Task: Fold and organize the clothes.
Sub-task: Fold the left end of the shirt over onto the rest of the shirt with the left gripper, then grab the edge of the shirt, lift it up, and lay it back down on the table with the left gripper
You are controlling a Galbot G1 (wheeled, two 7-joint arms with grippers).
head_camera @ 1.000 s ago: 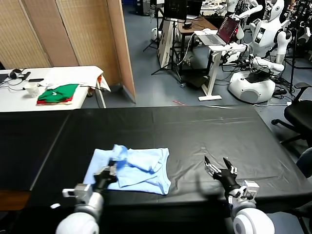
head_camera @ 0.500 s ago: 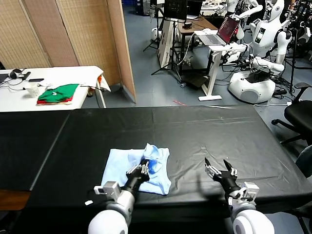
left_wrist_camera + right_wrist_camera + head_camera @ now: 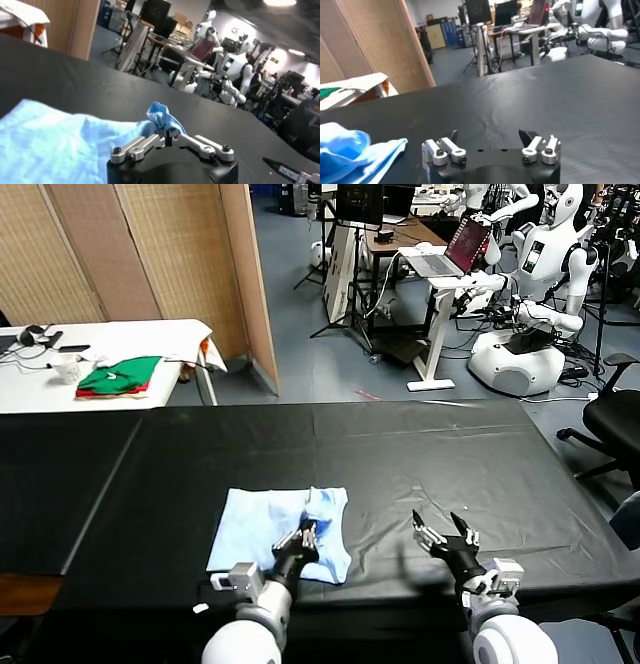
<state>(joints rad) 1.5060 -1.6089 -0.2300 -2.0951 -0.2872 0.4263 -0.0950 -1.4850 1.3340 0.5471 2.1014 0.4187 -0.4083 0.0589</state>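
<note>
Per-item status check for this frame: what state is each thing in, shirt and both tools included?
Light-blue T-shirt: partly folded on the black table, one flap bunched up at its right edge.
Left tool: over the shirt's near right part, nearly closed around a raised bit of cloth.
Right tool: open, empty, above bare table right of the shirt.
Green and red garments: folded, stacked on the white side table.

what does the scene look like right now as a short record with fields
surface: black table
garment: light-blue T-shirt, partly folded, near the front edge
left claw: over the shirt's right part, a raised bit of cloth at its tips
right claw: open, over bare table to the right of the shirt, holding nothing
background: green and red folded garments on a white table
</note>
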